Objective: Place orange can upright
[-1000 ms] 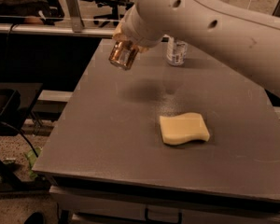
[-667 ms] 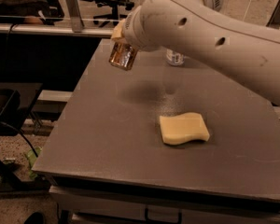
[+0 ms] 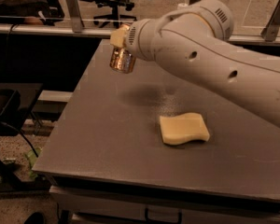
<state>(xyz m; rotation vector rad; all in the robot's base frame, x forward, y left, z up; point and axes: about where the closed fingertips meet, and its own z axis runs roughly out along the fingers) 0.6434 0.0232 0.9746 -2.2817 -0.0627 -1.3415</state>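
Status: my claw is clamped on the small orange-brown aluminium drink can, holding it in the air over the grey tabletop near the far left corner. It looks roughly upright. Not placed yet; what's left is to lower it, seat the base and let go. The pale yellow sponge is well apart.

I log a pale yellow sponge flat on the grey desk, right of centre. The gripper clasps the orange can above the far-left corner.

Mottled orange can between pale-yellow fingers
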